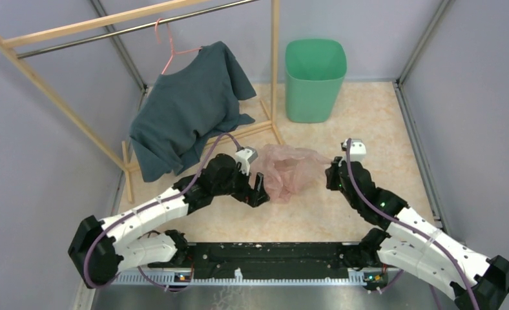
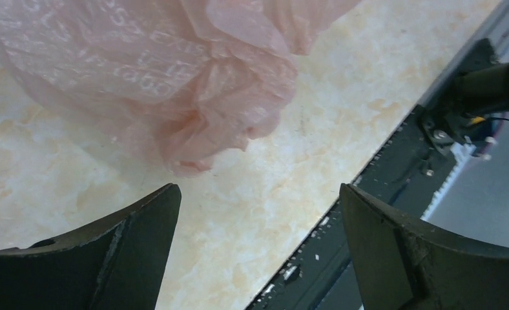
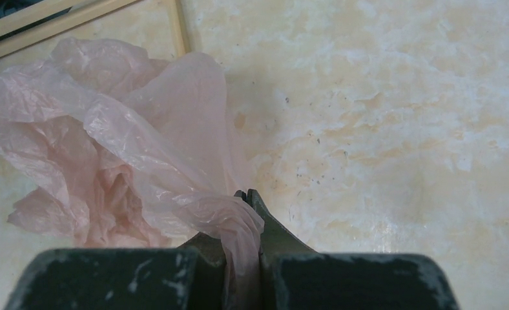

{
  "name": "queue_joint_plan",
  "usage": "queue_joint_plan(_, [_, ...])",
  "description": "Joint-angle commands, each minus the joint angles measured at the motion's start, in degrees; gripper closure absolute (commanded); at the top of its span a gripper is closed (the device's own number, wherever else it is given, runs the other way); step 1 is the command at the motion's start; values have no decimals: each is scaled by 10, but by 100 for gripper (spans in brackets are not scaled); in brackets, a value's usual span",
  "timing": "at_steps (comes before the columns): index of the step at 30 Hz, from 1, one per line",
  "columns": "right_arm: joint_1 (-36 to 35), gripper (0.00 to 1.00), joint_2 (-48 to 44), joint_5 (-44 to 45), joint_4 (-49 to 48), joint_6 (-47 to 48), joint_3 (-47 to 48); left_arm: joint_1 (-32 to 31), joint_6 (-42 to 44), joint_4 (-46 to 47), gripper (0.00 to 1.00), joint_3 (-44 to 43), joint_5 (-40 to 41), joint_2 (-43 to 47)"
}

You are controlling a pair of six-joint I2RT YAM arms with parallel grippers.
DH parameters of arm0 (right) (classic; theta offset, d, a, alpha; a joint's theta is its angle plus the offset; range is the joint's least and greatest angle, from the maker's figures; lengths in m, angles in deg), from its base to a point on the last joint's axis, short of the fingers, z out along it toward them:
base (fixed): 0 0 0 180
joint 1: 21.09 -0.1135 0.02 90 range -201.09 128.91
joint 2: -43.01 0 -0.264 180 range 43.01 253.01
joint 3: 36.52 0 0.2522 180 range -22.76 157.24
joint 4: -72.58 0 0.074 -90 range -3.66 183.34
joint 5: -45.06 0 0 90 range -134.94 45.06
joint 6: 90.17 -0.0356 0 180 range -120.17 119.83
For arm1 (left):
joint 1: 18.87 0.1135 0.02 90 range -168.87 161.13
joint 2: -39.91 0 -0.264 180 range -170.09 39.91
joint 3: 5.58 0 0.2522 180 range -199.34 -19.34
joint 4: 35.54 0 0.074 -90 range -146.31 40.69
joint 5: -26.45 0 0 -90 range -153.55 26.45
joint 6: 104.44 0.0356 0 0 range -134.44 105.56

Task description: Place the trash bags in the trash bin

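1. Where the film of the trash bag (image 2: 174, 64) fills my left wrist view, faint white lettering runs across it; the print is creased and partly folded over, and I cannot read it.
2. I see the trash bin (image 1: 311, 103) standing upright at the far side of the table (image 1: 368, 129), just right of the wooden rack (image 1: 275, 64); its open mouth shows smooth mint-green inner walls; the bag is not in it but lies crumpled on the table, well apart from the bin and between my two arms.
3. I read the bag as thin, translucent pale-pink plastic, glossy and heavily wrinkled, bunched into a loose heap; the bin is plain plastic with a rounded-square rim and tapering sides; the table top is a cream, marbled surface with small dark specks.
4. My right gripper (image 3: 247, 194) is pinched tight on a twisted fold at the bag's right edge; the pink film runs down between the two dark fingers.
5. My left gripper (image 2: 258, 194) stands wide, its fingers far apart and holding nothing; the bag's lower edge sits just beyond the fingertips, over bare table.
6. I note a dark teal shirt (image 1: 187, 116) of soft knit cloth draped from a pink hanger (image 1: 168, 45) on the rack, left of the bag; a black rail (image 1: 271, 252) runs along the near edge.
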Motion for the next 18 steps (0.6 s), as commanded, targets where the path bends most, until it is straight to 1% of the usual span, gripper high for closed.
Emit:
queue_joint_plan(1, [2, 100, -7, -19, -3, 9, 31, 0, 32, 9, 1, -48, 74, -57])
queue_joint_plan(4, [5, 100, -8, -28, -3, 14, 30, 0, 64, 19, 1, -61, 83, -93])
queue_joint_plan(6, [6, 100, -8, -32, -3, 18, 29, 2, 74, 29, 1, -64, 62, -118])
queue_joint_plan(7, [7, 100, -9, -34, -4, 19, 27, 3, 76, 39, 2, -61, 56, -130])
queue_joint_plan(8, [8, 100, -9, -36, -6, 20, 25, 3, 76, 46, 6, -60, 56, -140])
queue_joint_plan(12, [10, 100, -11, -42, -11, 23, 18, 5, 65, 46, 27, -68, 77, -176])
queue_joint_plan(15, [13, 100, -12, -45, -12, 25, 14, 6, 62, 45, 43, -74, 61, -193])
queue_joint_plan(18, [15, 100, -14, -47, -12, 25, 10, 5, 53, 31, 64, -77, 62, -197])
